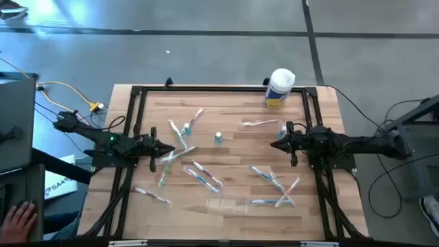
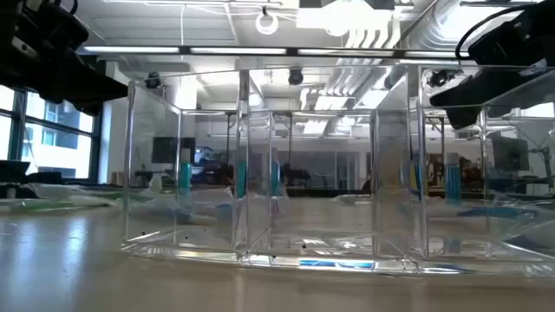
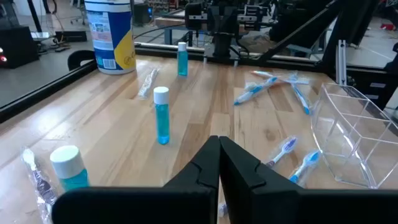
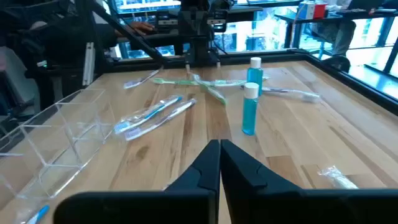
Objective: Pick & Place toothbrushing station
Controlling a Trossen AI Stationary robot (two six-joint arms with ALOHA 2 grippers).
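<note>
Thin toothbrushes with clear, white, teal and pink handles lie flat, scattered over the wooden table; more lie at the near right. Small teal tubes stand upright mid-table and left of the middle. The clear plastic holder stands near the front edge and fills the low view. My left gripper hovers shut over the table's left part, pointing right. My right gripper hovers shut over the right part, pointing left. Both wrist views show shut fingers, left and right, with nothing between them.
A large white canister with a yellow label stands at the far right corner. A black frame runs round the table's edges. A person's hand shows off the table at the near left. Cables trail behind the left arm.
</note>
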